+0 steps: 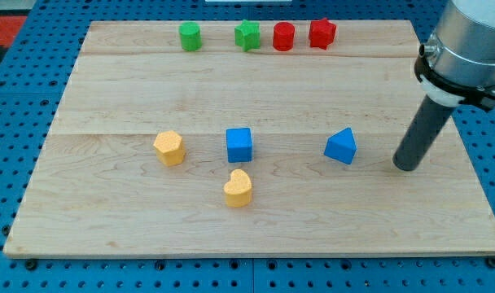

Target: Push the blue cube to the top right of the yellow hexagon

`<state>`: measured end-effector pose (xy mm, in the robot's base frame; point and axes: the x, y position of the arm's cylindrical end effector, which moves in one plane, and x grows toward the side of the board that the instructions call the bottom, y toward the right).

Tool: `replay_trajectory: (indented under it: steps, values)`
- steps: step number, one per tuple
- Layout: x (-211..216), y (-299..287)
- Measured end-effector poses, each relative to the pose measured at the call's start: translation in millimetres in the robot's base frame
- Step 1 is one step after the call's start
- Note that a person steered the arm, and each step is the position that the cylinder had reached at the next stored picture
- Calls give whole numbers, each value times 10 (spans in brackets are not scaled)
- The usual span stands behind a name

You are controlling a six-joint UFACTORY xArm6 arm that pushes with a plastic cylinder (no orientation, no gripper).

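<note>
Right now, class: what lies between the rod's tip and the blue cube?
In the camera view, a blue triangular block sits between my tip and the blue cube.

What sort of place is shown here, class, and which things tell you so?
Probably a robotics lab bench: a wooden board on blue pegboard, small coloured blocks such as the blue cube, and an arm's rod, my tip.

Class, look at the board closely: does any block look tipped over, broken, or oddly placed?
Nothing stands out. The two green and two red blocks line the view's top edge; the yellow hexagon, blue cube, yellow heart and blue triangle sit flat. My tip touches none.
</note>
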<state>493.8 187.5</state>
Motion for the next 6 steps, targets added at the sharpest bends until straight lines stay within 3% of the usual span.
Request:
replay_trajectory:
  steps: [1, 2, 3, 4, 5, 6]
  values:
    - [-18, -779]
    - [3, -1149]
    - [-21, -1120]
    - [98, -1743]
    - [48, -2300]
    - [-273, -2376]
